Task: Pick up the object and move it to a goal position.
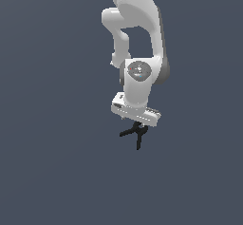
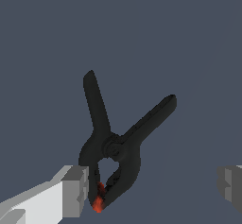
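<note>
The object (image 2: 111,145) is a small black spring clamp with two splayed handles and a red-orange tip. In the wrist view it lies on the dark floor between my fingers, its tip end right against one grey finger pad (image 2: 75,190); the other pad (image 2: 230,186) stands far off it. My gripper (image 2: 152,189) is open and wide around the clamp's jaw end. In the exterior view the white hand hangs just above the clamp (image 1: 136,134), and the gripper (image 1: 137,126) has its fingers mostly hidden behind the hand.
The plain dark grey-blue floor (image 1: 52,162) spreads all around. The white arm (image 1: 137,24) rises over the clamp toward the top of the exterior view. No goal marker shows.
</note>
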Controlling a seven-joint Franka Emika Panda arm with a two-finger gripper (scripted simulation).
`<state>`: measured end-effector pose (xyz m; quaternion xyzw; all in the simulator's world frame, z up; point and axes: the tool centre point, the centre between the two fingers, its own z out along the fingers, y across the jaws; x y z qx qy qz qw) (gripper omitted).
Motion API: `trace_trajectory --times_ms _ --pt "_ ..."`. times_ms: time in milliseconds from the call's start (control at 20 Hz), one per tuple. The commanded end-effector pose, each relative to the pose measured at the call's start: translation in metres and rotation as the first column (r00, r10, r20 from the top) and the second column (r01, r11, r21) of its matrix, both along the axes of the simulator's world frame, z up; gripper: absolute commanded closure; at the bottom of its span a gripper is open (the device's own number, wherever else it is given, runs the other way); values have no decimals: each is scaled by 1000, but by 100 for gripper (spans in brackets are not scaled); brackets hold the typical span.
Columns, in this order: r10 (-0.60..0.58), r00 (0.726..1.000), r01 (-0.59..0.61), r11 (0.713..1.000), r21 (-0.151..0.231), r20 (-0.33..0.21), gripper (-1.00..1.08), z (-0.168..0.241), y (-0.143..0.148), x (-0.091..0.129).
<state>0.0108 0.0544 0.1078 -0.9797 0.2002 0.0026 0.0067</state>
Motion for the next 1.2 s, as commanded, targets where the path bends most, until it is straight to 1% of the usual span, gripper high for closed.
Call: trace_trajectory --times_ms 0,250,550,850,1150 --pt "-58 998 58 998 -2 0 -92 -8 6 1" --pt "-159 987 159 987 -7 0 -92 -21 17 3" --pt "-240 971 240 971 -12 1 -92 -32 25 4" --pt "-280 960 280 960 -14 2 -92 -38 29 5" --pt "-281 960 281 960 -14 2 -92 -40 30 4"
